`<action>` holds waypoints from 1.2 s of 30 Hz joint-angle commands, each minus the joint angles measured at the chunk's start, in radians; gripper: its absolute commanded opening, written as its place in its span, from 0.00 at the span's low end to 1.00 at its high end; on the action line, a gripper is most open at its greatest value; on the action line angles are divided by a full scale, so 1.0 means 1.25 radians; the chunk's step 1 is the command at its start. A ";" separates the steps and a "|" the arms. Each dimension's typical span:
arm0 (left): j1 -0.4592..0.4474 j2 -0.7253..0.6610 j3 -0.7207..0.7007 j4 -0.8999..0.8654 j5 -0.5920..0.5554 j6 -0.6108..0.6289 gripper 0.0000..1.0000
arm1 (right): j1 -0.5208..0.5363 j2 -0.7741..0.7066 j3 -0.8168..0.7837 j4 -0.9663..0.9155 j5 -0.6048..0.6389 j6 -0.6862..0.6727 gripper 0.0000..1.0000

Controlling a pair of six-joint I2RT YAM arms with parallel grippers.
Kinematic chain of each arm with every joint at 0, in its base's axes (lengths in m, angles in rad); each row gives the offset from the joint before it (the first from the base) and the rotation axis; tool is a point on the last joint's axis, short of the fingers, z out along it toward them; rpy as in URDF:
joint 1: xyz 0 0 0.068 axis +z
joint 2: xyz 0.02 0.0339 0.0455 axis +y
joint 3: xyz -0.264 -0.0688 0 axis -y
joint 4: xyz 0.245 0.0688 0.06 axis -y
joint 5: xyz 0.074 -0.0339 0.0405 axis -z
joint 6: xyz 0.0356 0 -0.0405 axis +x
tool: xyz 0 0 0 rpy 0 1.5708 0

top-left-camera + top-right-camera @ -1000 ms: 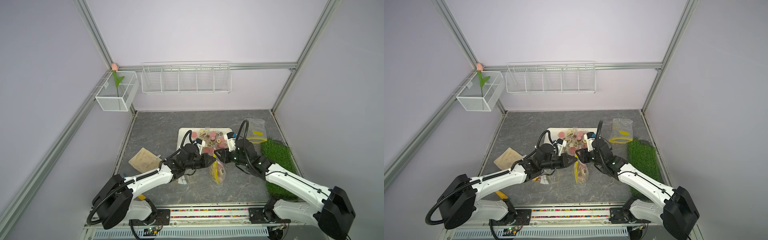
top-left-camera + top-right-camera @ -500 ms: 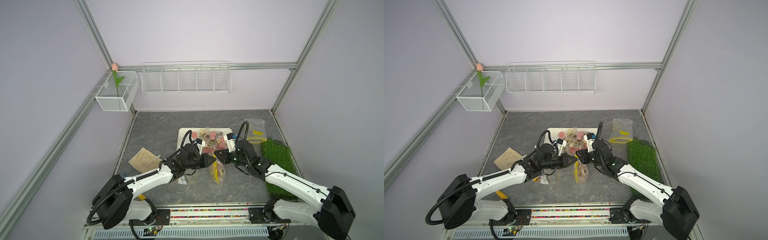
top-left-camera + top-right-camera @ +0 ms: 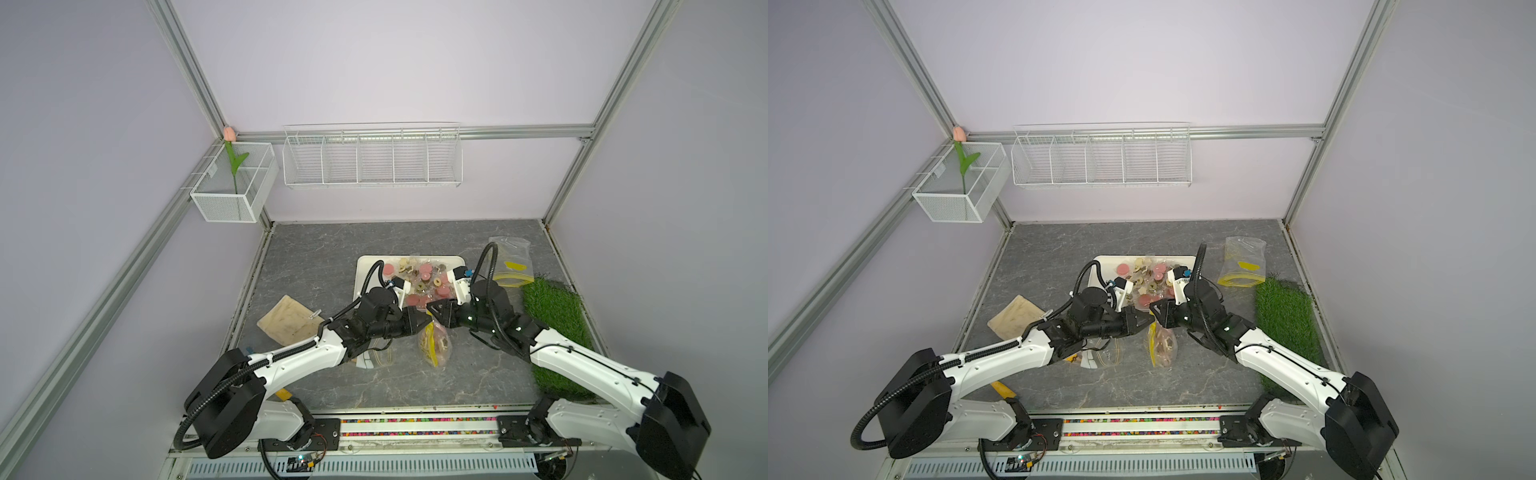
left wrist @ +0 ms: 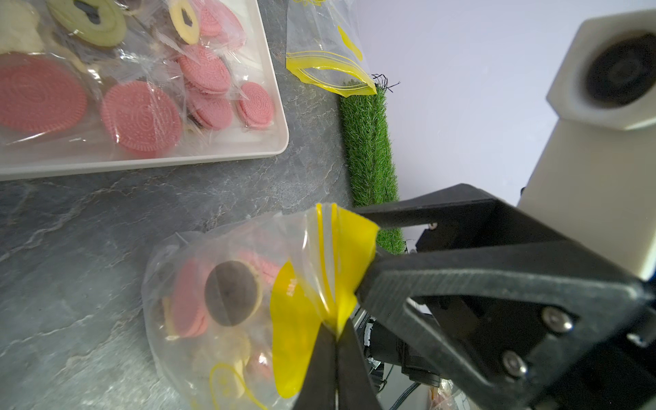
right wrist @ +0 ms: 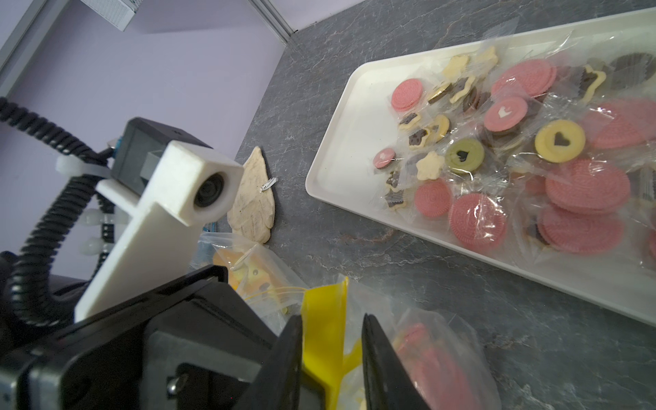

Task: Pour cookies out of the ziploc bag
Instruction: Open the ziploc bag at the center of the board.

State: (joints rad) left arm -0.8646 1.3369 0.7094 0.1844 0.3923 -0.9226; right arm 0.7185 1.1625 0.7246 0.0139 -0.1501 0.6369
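Note:
The ziploc bag (image 3: 435,345) (image 3: 1162,348) hangs just above the table in front of the tray, with pink and dark cookies (image 4: 216,294) inside. My left gripper (image 4: 335,333) (image 3: 427,322) is shut on its yellow zip strip. From the opposite side, my right gripper (image 5: 332,321) (image 3: 432,311) is open, its jaws standing on either side of the same yellow strip (image 5: 324,319) with a gap on one side. More wrapped cookies (image 3: 419,279) (image 5: 504,113) lie on the white tray (image 3: 360,274) (image 5: 340,142).
An empty zip bag (image 3: 509,266) lies at the back right, beside a green grass mat (image 3: 552,316). A beige leaf-shaped board (image 3: 289,320) lies on the left. Another clear bag (image 3: 376,357) lies under my left arm. Wire baskets (image 3: 372,158) hang on the back wall.

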 commanded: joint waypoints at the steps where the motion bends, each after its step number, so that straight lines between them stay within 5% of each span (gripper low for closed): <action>1: -0.003 -0.004 0.024 0.006 -0.003 0.007 0.00 | -0.004 0.010 -0.014 0.020 -0.009 0.007 0.29; 26: -0.003 0.000 0.015 0.017 -0.003 0.001 0.00 | -0.003 -0.011 -0.029 0.023 0.005 0.005 0.09; 36: 0.002 -0.019 0.009 -0.001 -0.008 0.002 0.25 | -0.003 -0.016 -0.027 0.028 -0.001 0.001 0.06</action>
State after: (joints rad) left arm -0.8642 1.3361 0.7094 0.1841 0.3901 -0.9218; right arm 0.7177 1.1614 0.7067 0.0288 -0.1539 0.6434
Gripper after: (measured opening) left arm 0.240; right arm 0.067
